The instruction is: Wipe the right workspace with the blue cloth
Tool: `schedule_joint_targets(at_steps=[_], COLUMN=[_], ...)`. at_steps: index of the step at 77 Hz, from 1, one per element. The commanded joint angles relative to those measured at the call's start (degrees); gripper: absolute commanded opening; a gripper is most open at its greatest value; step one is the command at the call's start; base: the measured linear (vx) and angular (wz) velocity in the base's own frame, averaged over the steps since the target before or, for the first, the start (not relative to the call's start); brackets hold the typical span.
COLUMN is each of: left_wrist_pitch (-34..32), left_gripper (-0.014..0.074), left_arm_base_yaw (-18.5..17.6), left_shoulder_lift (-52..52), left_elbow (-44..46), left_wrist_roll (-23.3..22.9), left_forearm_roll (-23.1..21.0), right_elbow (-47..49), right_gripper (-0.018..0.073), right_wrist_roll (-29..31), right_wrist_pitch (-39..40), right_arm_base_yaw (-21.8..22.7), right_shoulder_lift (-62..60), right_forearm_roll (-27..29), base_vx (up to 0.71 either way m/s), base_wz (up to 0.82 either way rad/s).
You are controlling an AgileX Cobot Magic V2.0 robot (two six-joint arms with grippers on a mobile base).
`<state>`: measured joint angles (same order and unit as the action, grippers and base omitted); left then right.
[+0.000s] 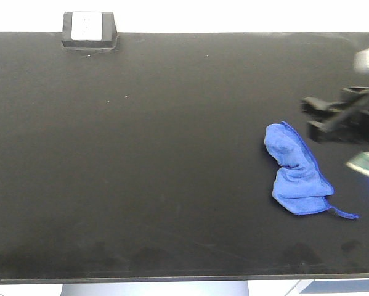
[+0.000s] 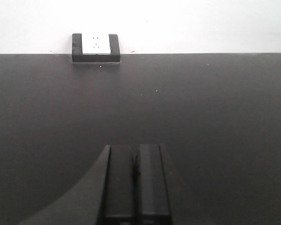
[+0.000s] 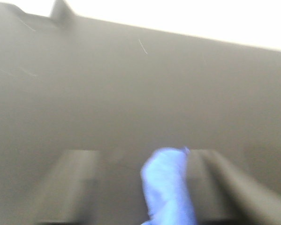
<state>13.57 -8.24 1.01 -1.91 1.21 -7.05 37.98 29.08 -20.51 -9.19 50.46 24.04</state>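
In the blurred right wrist view the blue cloth (image 3: 167, 187) is seen between the spread fingers of the right end effector (image 3: 145, 187), ungripped, lying on the table (image 1: 141, 154) right of centre, while the left end effector (image 2: 135, 183) is closed, the outlet box (image 1: 89, 29) behind.

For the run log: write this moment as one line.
right hand: open, straddling bunched royal-blue microfibre cloth | left hand: shut, empty | matte black benchtop: unwiped
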Motion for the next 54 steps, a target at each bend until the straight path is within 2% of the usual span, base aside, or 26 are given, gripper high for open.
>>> schedule_joint_targets(at_steps=[1, 4, 9, 19, 30, 54], left_wrist_pitch=[-4.7, -4.7, -4.7, -4.7, -4.7, -4.7], left_gripper=[-0.0006, -0.0006, -0.0006, -0.0006, -0.0006, -0.0006], left_arm_base_yaw=[-0.4, -0.4, -0.4, -0.4, -0.4, -0.4], left_shoulder_lift=[0.0, 0.0, 0.0, 0.0, 0.0, 0.0], left_elbow=[1.4, 1.4, 1.4, 1.4, 1.4, 1.4], left_wrist_roll=[0.1, 0.1, 0.1, 0.1, 0.1, 0.1], left_forearm_roll=[-0.3, -0.3, -0.3, -0.3, -0.3, -0.3], right_elbow=[1.5, 1.5, 1.5, 1.5, 1.5, 1.5], right_gripper=[0.0201, 0.0100, -0.0014, -0.0010, -0.0008, -0.0008], right_wrist_roll=[-0.2, -0.4, -0.5, -1.1, -1.1, -1.1], right_wrist_pitch=[-3.0, -5.6, -9.6, -13.7, -16.7, -18.1], right_arm_base_yaw=[0.4, 0.4, 0.4, 0.4, 0.4, 0.4], right_shoulder_lift=[-6.2, -9.6, -13.5, -19.8, -24.9, -28.4], right_forearm_roll=[-0.9, -1.3, -1.9, -3.2, -2.2, -2.2], base_vx=[0.00, 0.00, 0.00, 0.00, 0.00, 0.00], base_wz=[0.00, 0.00, 0.00, 0.00, 0.00, 0.00])
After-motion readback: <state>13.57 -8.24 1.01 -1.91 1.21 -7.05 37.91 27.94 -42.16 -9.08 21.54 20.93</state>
